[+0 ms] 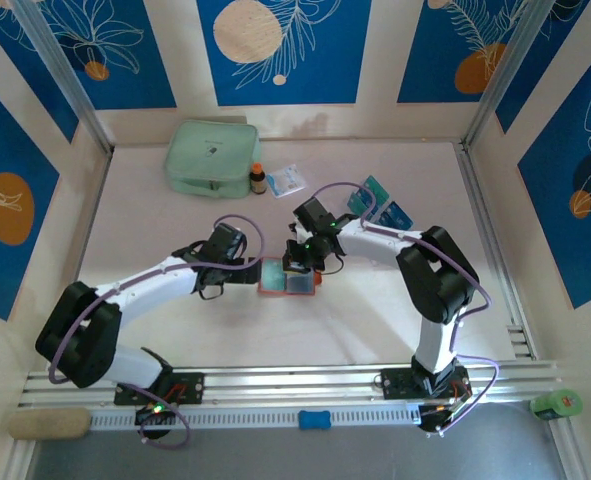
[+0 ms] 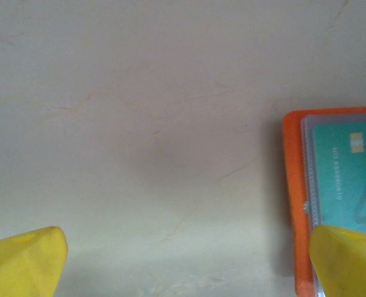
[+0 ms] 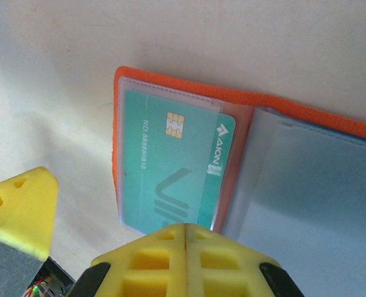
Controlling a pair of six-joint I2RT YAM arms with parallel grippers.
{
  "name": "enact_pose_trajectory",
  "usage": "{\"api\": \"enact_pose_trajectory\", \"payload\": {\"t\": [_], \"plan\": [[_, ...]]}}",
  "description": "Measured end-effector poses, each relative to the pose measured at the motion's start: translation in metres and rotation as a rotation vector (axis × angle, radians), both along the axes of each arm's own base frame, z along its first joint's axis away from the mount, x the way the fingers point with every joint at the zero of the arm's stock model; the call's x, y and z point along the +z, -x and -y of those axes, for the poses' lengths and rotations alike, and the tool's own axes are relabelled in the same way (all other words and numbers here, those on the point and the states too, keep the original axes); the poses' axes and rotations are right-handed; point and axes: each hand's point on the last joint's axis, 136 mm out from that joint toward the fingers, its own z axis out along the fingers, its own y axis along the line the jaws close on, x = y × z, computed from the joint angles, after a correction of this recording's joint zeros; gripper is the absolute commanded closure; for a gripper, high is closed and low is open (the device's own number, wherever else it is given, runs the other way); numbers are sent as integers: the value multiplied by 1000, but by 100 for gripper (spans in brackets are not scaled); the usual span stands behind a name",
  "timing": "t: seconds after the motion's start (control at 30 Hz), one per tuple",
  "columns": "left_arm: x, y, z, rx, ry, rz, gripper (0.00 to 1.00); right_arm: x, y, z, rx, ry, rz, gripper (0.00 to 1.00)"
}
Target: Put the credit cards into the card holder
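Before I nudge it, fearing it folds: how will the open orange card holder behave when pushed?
The card holder lies flat, so it probably slides, not tips. Its clear pockets look soft, likely floppy if lifted; the teal card inside may stiffen that half.

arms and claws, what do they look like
The left arm and right arm each have white links, bulky black joints and a looping purple cable. The left claw and right claw have bright yellow wedge-shaped fingers. The right one's show square moulded recesses.
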Motion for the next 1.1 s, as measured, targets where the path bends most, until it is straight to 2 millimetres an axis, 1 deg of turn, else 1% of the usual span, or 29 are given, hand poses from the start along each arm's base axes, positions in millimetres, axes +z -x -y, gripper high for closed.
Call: {"api": "enact_pose_trajectory", "payload": {"t": [0.2, 0.33, 0.43, 0.53, 0.63, 0.7, 0.83, 0.93, 1.1], "plan": [[-5, 3, -3, 3, -10, -14, 0, -6, 2, 2, 0, 12, -13, 100], [-5, 3, -3, 3, -9, -14, 0, -7, -1, 8, -5, 24, -4, 100], [-4, 3, -2, 0, -3, -12, 0, -8, -6, 17, -13, 44, 4, 100], [0, 3, 2, -10, 19, -14, 0, -8, -16, 32, -35, 61, 14, 100], [11, -3, 10, -21, 51, 1, 0, -9, -26, 46, -58, 74, 20, 100], [21, -8, 19, -34, 80, 18, 0, -9, -31, 54, -68, 79, 22, 100], [34, -13, 37, -62, 118, 39, 0, -10, -36, 64, -79, 86, 21, 100], [33, -14, 52, -84, 131, 31, 0, -10, -36, 65, -70, 88, 25, 100], [18, -6, 72, -133, 117, -11, 0, -6, -37, 62, -58, 78, 29, 100]]}}
